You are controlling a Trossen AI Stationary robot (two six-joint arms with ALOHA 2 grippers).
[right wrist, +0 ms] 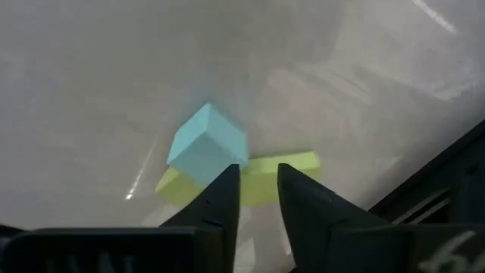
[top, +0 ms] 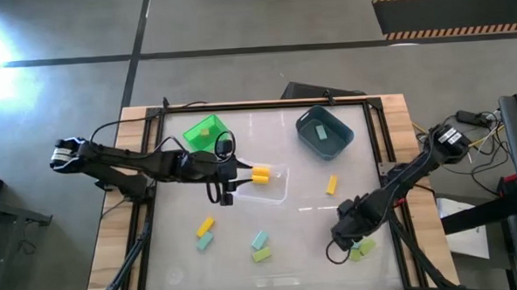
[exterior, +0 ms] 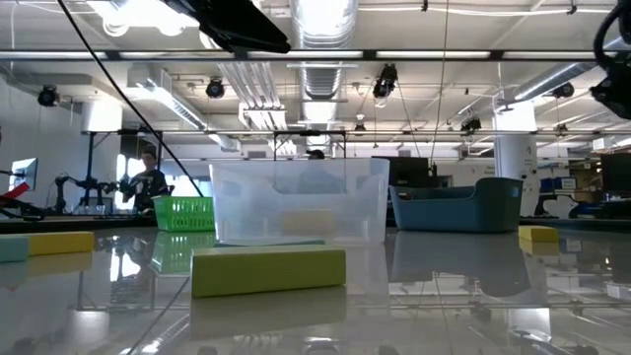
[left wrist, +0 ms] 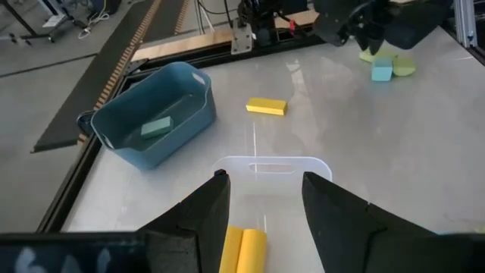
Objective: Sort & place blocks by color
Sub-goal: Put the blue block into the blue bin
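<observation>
The table [top: 303,174] has a glossy, pale, reflective top framed in light wood. At its middle stands the clear bin [top: 273,181], a thin translucent plastic tub with rounded corners and a handle slot; two matte yellow blocks [top: 260,175] lie inside it, side by side. The left claw [left wrist: 261,216] hovers over the clear bin, released and holding nothing. Behind the clear bin stand a bright green slatted basket [top: 207,134] holding a light green block and a dark blue-grey bin [top: 325,130] holding a teal one. Other small, sharp-edged blocks lie loose around the clear bin in yellow, light green and pale teal. Well away from it, by the table's edge, the right claw [right wrist: 258,189] is low over a pale teal block [right wrist: 206,144] resting tilted against a light green block [right wrist: 258,178]; its fingers stand narrowly apart, gripping nothing that shows.
</observation>
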